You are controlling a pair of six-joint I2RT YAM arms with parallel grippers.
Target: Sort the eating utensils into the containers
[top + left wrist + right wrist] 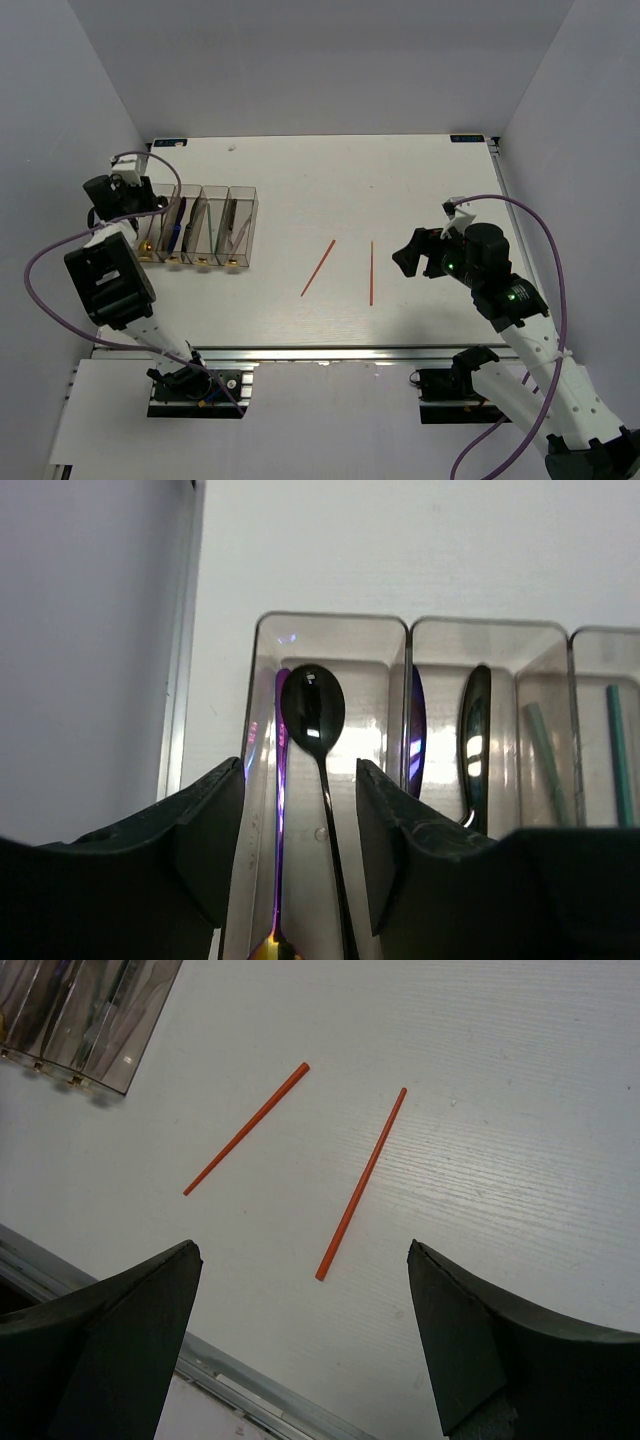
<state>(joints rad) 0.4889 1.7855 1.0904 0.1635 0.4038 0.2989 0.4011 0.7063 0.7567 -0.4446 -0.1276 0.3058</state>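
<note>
Four joined clear smoky-brown bins (243,190) stand at the left of the table. My left gripper (158,207) hangs open over the leftmost bin (330,625). In the left wrist view a black spoon (313,712) lies in that bin between my open fingers (215,820), untouched, beside a purple-handled spoon (281,810). The second bin holds a blue knife (417,740) and a black knife (473,745); the third holds teal chopsticks (545,755). Two orange-red chopsticks (318,268) (371,272) lie loose mid-table. My right gripper (412,252) is open and empty above them; the right chopstick (362,1182) lies just ahead of its fingers.
The table's front rail (250,1395) runs below the right gripper. The left wall (80,650) is close beside the bins. The bins also show in the corner of the right wrist view (90,1020). The left chopstick (247,1128) lies nearer the bins.
</note>
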